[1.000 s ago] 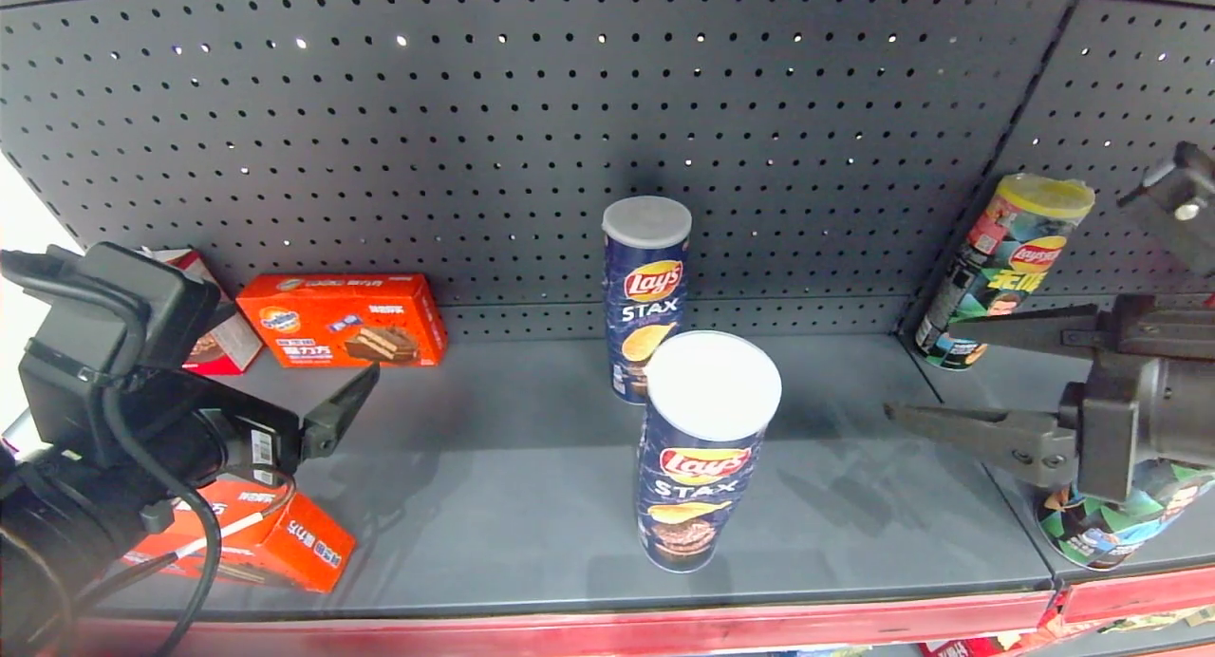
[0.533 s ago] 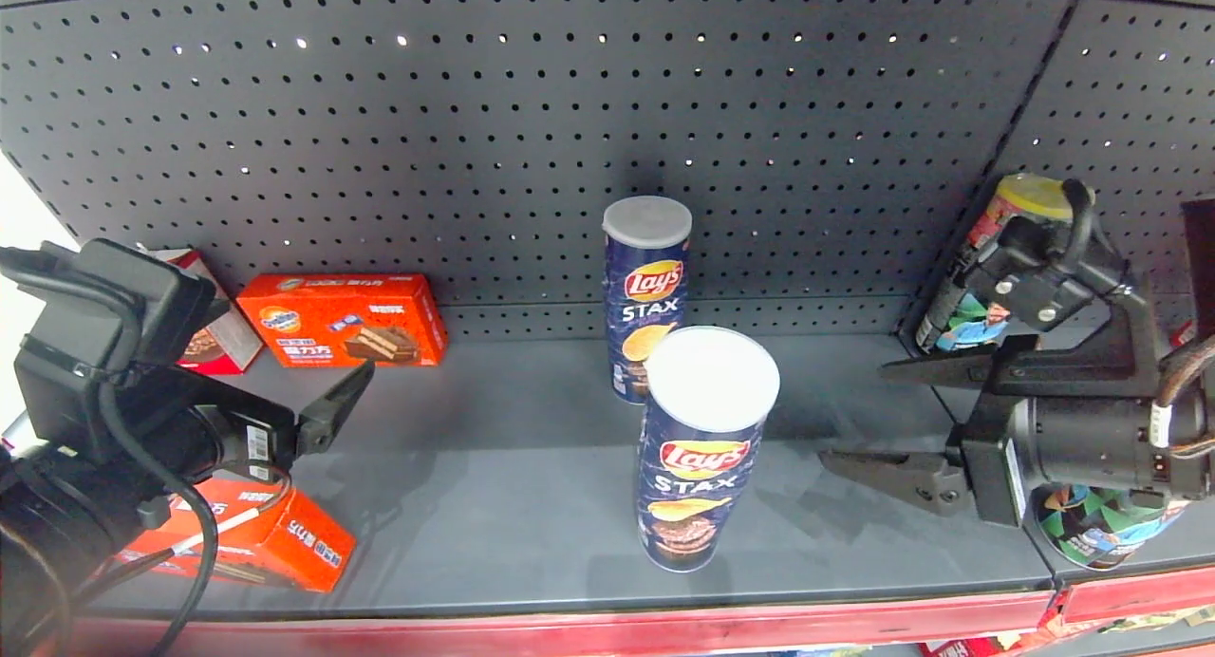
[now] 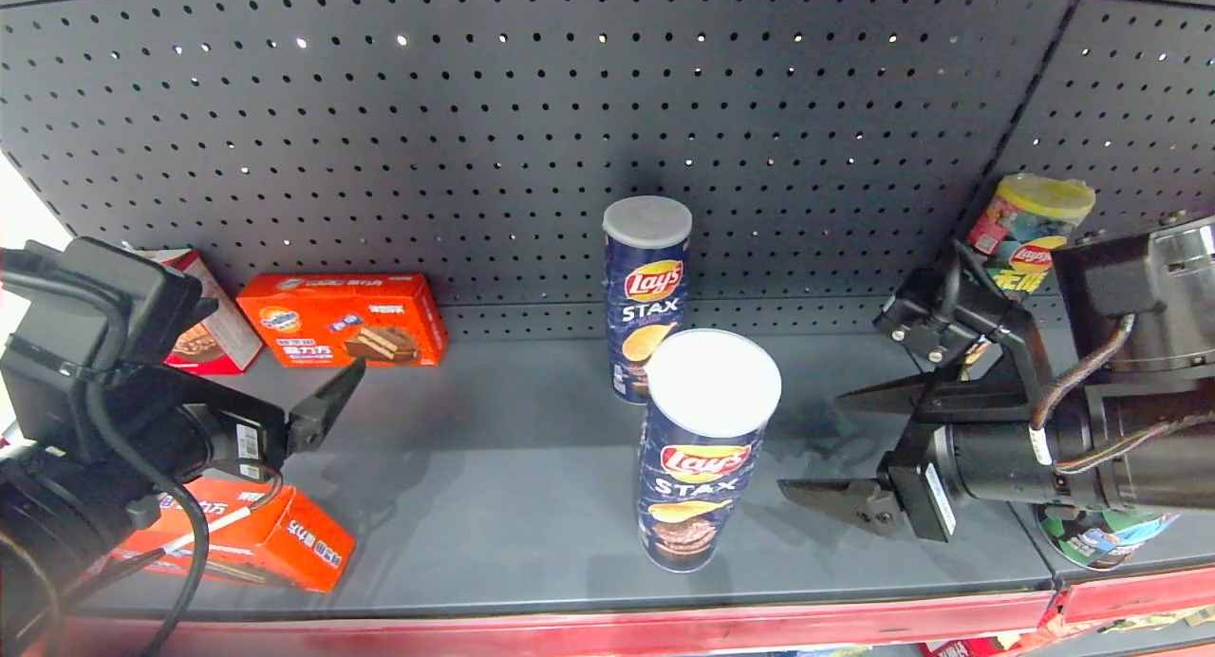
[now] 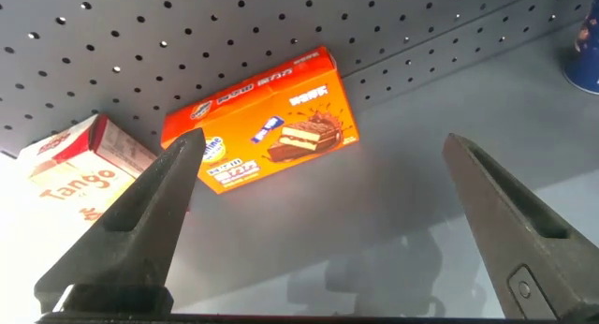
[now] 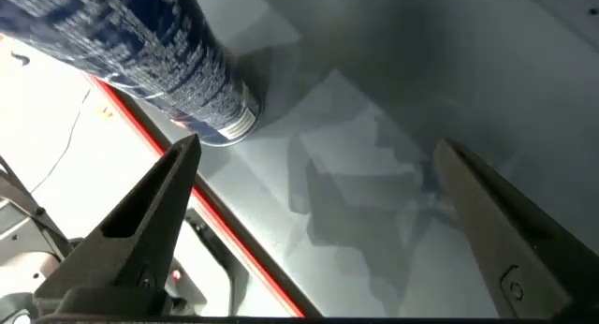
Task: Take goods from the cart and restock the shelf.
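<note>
**Both tools empty over the shelf, chip can parked just off the right one**

Quick rundown of what I saw. The right tool (image 3: 812, 445) hung low over the shelf (image 3: 494, 486) with its fingers spread wide and nothing between them. The front chip can (image 3: 702, 458) stood upright near the shelf's front edge, just beyond that tool's fingertips. It was close but clearly apart, no contact. From the right wrist camera the can's base sat just outside one finger rather than in the gap.

The back chip can (image 3: 645, 296) stood upright too, farther from the tool and behind the front one, toward the pegboard (image 3: 475, 144). I couldn't tell if it touched the wall. Back past the right tool's wrist, a yellow-lidded can (image 3: 1030, 225) sat at the rear of the neighbouring shelf section.

The left tool (image 4: 323, 148) was wide open and empty as well. It pointed at an orange box (image 4: 271, 127) lying against the pegboard, well beyond its tips and roughly lined up with the gap between the fingers. A red-and-white box (image 4: 84, 165) sat just beside that one, out past one finger. A second orange box (image 3: 256, 538) lay below and behind the left tool, near the shelf's front edge — partly covered by the arm and its cable.
</note>
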Robot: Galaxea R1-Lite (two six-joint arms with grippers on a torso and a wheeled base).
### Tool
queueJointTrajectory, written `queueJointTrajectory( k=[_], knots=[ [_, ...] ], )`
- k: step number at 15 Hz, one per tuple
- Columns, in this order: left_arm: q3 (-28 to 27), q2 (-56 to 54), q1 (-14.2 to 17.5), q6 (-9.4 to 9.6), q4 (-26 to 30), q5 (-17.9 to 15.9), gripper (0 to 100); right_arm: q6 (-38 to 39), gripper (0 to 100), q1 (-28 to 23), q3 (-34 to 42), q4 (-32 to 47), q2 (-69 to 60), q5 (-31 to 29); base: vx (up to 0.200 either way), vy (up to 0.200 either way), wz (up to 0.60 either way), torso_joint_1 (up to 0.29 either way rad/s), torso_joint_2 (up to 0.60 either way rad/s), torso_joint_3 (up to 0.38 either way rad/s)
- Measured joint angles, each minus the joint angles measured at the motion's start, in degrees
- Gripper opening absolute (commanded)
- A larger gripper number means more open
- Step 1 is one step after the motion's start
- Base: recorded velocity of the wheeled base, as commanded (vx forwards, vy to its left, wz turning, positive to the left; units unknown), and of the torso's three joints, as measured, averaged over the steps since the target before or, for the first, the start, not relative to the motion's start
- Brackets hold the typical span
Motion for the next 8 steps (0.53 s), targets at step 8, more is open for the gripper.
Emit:
queueJointTrajectory(
  k=[8],
  knots=[
    [0.9,-0.4,0.0,-0.01,-0.1,0.0,100,-0.1,100,1.8,-1.2,-1.4,5.3,0.0,0.000,0.000,0.00,0.000,0.00,0.000]
  ],
)
